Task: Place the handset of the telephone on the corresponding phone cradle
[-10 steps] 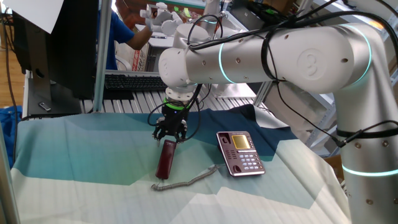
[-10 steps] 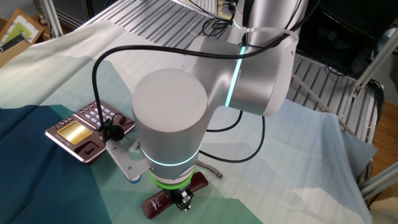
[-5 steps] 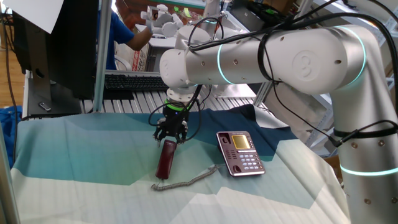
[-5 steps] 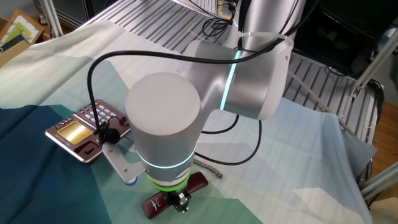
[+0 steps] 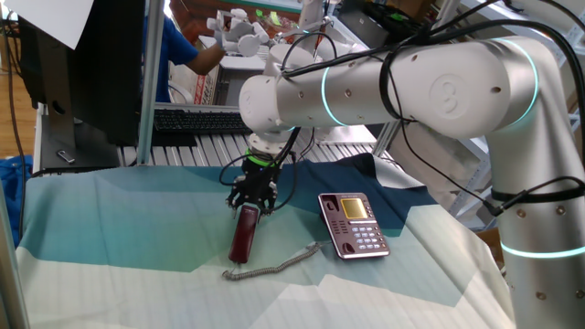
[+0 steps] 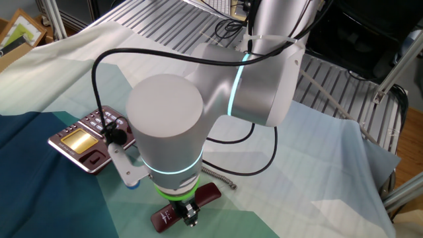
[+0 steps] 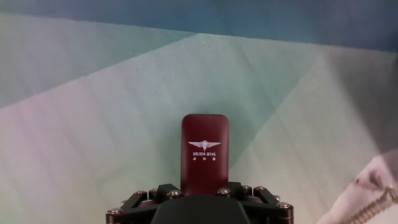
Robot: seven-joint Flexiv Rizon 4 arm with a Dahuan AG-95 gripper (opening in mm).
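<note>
Black two-finger gripper [image 5: 251,198] sits over the far end of the slim dark-red bar-shaped handset [image 5: 244,234], grip state not discernible; handset lies flat on the cloth, long axis 12–6, maroon keypad telephone [image 5: 353,224] at 3 o'clock

We're seeing bright, even indoor light in both fixed views with only soft shadows under the arm [image 5: 411,82], while the hand view is looking washed out and soft, the cloth [image 7: 93,124] glowing pale and the coiled cord [image 7: 373,199] blurring at the corner.
</note>
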